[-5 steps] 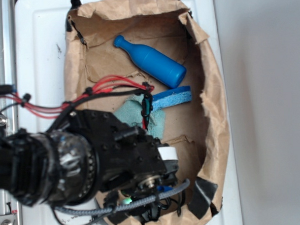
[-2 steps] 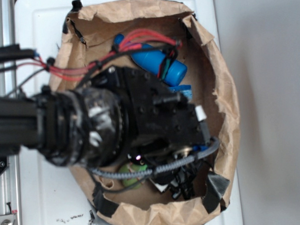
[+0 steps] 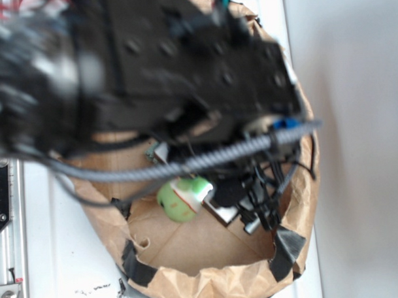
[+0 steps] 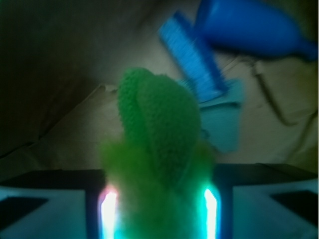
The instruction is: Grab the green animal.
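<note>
Arm has swung up-frame and lifted since a second ago; the gripper [image 4: 158,209] is clamped on the green animal [image 4: 158,134], which sits between its pads, clear of the paper floor. Beyond it: teal rag [image 4: 223,124], blue brush [image 4: 192,57], then blue bottle [image 4: 249,25].

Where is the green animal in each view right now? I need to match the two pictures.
Exterior: the green animal sits lower centre, under the black arm, its head poking out over the paper bag's floor.
Wrist: it fills the centre foreground, between the gripper fingers.
Shared landmark: the brown paper floor beneath it.
</note>
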You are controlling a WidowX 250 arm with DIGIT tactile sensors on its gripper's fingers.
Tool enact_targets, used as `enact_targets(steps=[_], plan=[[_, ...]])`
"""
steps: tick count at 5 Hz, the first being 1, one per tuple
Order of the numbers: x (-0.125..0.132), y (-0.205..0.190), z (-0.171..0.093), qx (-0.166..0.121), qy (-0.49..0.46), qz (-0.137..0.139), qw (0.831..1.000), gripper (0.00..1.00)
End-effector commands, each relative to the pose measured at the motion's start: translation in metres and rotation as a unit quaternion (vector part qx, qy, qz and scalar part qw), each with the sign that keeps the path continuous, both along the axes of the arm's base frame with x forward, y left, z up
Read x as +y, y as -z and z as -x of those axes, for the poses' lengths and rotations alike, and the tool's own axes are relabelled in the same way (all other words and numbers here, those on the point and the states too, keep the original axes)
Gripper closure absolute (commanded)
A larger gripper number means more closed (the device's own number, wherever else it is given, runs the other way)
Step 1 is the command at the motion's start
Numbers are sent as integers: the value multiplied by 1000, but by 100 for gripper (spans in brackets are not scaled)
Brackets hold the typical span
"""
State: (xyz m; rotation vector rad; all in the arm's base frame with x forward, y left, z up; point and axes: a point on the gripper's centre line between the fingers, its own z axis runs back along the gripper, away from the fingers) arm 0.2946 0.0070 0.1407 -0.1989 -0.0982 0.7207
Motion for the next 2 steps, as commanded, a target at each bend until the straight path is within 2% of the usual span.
enact_targets(steps=[1, 2], plan=[[33, -59, 6, -48, -58, -10, 997, 100], [33, -62, 14, -87, -68, -45, 993, 100]])
